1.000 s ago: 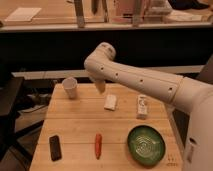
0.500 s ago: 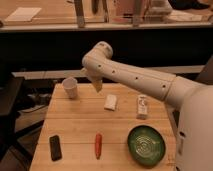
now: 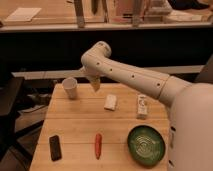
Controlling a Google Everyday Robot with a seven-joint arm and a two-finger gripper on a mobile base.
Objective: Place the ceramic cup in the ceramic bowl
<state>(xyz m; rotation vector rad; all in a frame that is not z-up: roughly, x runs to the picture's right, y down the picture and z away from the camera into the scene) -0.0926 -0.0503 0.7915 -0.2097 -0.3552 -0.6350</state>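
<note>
Camera view: the claw (image 3: pixel 95 83) hangs just right of the one ceramic cup (image 3: pixel 70 88); how wide it stands, I cannot tell. One ceramic bowl (image 3: pixel 146 145) sits front right on the counter (image 3: pixel 80 125), beyond it one white block (image 3: pixel 110 102) and one white bottle (image 3: pixel 142 106).

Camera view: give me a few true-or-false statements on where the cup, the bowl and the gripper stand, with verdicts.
1. The ceramic cup stands upright near the far left corner of the table. True.
2. The ceramic cup sits inside the ceramic bowl. False: the cup stands on the wood, and the bowl is at the near right corner, far from it.
3. The gripper hangs above the table between the cup and the white block. True.
4. The gripper has lifted the cup. False: the cup rests on the table, apart from the gripper.
5. A red item lies between the black item and the bowl. True.
</note>
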